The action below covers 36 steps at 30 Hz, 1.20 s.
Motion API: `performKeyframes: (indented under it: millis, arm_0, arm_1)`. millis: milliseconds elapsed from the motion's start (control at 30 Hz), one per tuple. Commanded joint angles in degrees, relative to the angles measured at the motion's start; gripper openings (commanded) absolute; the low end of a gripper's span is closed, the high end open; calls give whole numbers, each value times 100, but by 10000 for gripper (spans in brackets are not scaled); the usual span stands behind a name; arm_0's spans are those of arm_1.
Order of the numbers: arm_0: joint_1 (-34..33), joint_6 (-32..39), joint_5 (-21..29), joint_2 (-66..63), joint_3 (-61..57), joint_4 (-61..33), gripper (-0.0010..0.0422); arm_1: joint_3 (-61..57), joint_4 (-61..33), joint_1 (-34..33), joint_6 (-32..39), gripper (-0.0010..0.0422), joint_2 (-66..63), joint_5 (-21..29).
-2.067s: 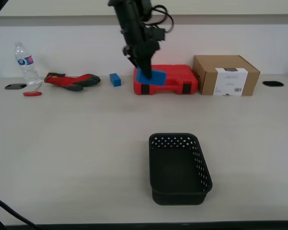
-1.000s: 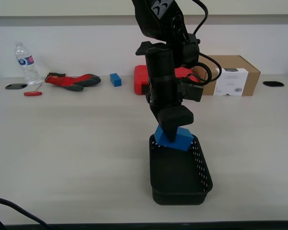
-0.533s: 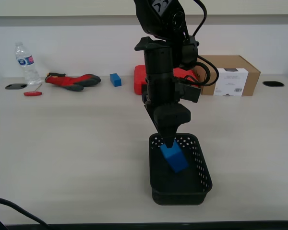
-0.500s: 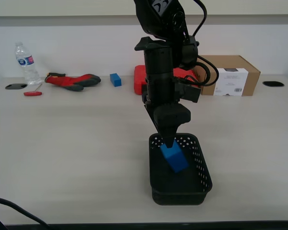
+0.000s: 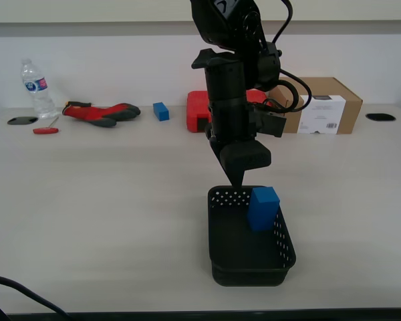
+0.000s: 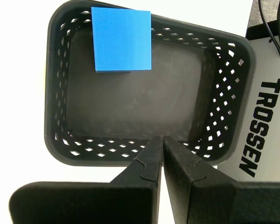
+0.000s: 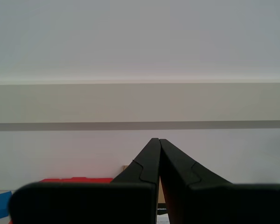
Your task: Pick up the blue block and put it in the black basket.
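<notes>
Fingers of my first end effector [image 5: 241, 179] are pressed together on nothing, just above the black basket [image 5: 285, 249] on the worktop [image 5: 107, 200]. The blue block [image 5: 262, 208] stands inside that basket against its wall. My second end effector [image 7: 159, 141] is likewise closed and empty.

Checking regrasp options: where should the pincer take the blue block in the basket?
From straight above, across the blue block's flat upright sides near its top, which clears the black basket rim. It stands against one wall, so put the fingers on its free faces.
</notes>
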Motion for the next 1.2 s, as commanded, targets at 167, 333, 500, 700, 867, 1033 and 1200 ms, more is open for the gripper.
performKeyframes:
  millis: [167,333,500,700,867,1033,1200]
  arm_0:
    - [2,0,-2,2,11,20,0]
    - [2,0,-2,0,11,20,0]
    - [0,0,-2,0,11,20,0]
    - [0,0,-2,0,11,20,0]
    - [0,0,-2,0,11,20,0]
    - [2,0,-2,2,11,20,0]
    - [2,0,-2,2,11,20,0]
  arm_1:
    - [0,-11,-4,55,-1,-2,42]
    - [0,-9,0,52,0,-2,31]
    - [0,2,0,52,0,-2,-22]
    - [0,17,4,50,0,-2,-22]
    - [0,46,2,50,0,-2,-22]
    - [0,68,2,50,0,-2,-22]
    - [0,96,4,50,0,-2,-22]
